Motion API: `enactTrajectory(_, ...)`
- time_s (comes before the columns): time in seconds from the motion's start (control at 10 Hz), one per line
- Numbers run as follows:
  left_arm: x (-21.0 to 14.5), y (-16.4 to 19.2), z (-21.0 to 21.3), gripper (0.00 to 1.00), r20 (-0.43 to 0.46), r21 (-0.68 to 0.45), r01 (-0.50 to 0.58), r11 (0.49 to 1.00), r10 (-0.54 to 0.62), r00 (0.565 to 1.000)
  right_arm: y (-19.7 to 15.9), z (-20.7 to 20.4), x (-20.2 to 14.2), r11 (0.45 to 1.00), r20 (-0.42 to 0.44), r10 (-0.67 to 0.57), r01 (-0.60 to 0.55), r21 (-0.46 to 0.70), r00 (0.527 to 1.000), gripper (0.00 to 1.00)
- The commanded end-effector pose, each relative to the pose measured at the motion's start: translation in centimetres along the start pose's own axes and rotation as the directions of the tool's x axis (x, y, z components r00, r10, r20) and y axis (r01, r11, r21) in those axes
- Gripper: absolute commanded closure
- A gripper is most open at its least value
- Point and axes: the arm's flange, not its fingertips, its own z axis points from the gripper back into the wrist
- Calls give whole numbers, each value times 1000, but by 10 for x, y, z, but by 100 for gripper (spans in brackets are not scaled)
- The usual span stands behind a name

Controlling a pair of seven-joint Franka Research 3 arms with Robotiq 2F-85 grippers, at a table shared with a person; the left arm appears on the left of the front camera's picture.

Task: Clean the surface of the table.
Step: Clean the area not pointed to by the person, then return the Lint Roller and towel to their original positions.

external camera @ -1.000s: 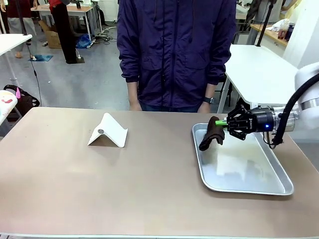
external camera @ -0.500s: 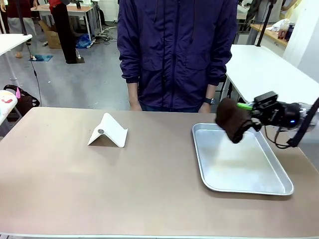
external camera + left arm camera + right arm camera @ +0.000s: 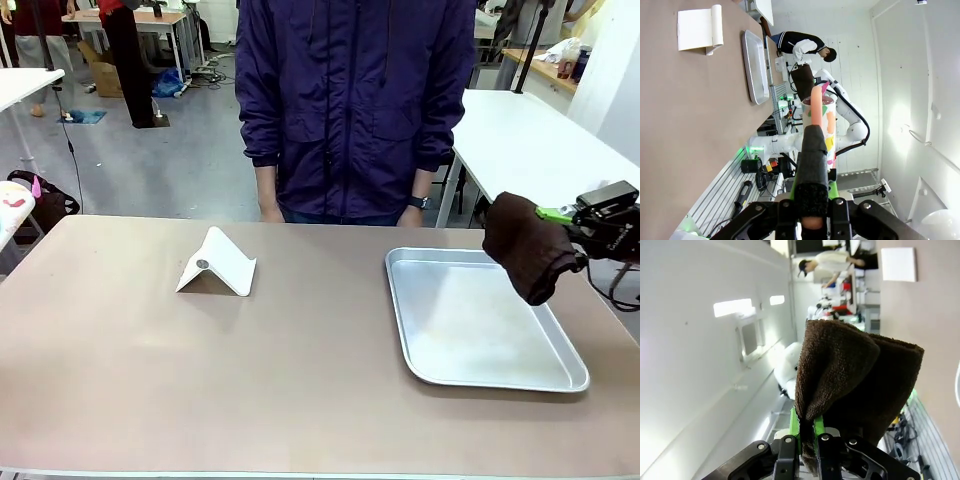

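Right gripper [image 3: 548,213] comes in from the right edge, fingers clamped on a dark brown cloth [image 3: 528,248] that hangs in a bunched fold off the green pads, over the far right rim of the metal tray [image 3: 480,325]. The cloth looks lifted clear of the tray. In the right wrist view the same gripper [image 3: 807,424] pinches the cloth [image 3: 855,385] by one edge, and the rest bulges out to the side. The table [image 3: 250,360] - tan top, pale edge - spans the whole foreground. The tray sits on its right half and a white folded card [image 3: 218,263] stands tent-like on its left half, well apart from the tray. A person [image 3: 350,100] in a dark purple jacket stands at the far edge, arms down. In the left wrist view the left gripper [image 3: 814,131] is off the table with its fingers drawn together. A pinkish strip lines up with them - cannot tell whether it is gripped. That view has the table [image 3: 685,125] running up its left side, with the tray [image 3: 754,65] and the card [image 3: 699,29] on it.
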Motion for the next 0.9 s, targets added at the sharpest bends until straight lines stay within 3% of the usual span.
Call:
enactTrajectory(0.0,0,-5,2,78,13,-16,-5,1000,5,1000,1,-7,-6,995,95,40,-31,-94,995,88)
enactTrajectory(0.1,0,-5,2,78,13,-16,-5,1000,5,1000,0,0,0,1000,0,0,0,0,1000,88)
enactTrajectory(0.8,0,-5,2,78,13,-16,-5,1000,5,1000,0,0,0,1000,0,0,0,0,1000,88)
